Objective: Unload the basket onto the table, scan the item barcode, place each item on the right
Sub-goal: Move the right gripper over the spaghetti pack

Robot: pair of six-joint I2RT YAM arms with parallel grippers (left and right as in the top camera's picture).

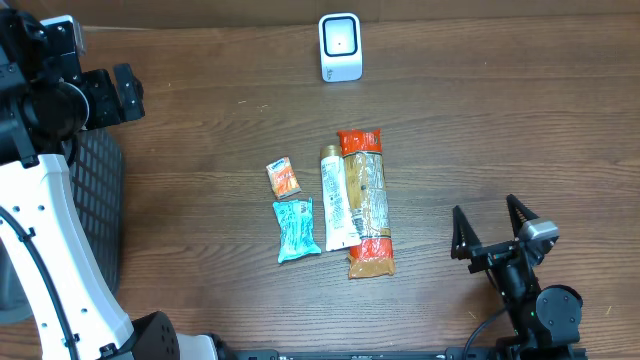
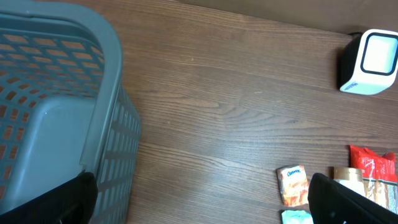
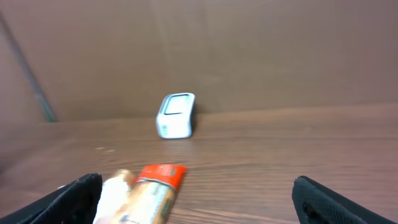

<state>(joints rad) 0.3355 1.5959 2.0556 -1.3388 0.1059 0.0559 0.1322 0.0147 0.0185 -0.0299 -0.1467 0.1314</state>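
"Brown wooden desk [image 1: 200,130] from above: where are the items?"
"Four lie at the centre: a small orange packet [image 1: 284,178], a teal packet [image 1: 296,229] at its 6 o'clock, then a white tube [image 1: 337,199] and a long orange pack [image 1: 366,200] side by side. A white scanner [image 1: 340,46] stands at 12 o'clock, well apart."
"And the grippers?"
"Left gripper [image 2: 199,208] is at 10 o'clock by a grey basket [image 2: 56,124], right gripper [image 1: 490,228] at 4 o'clock. Both are spread wide, holding nothing."

place: shop checkout setup | cues: barcode scanner [image 1: 340,46], grey basket [image 2: 106,106], packaged goods [image 1: 365,200]
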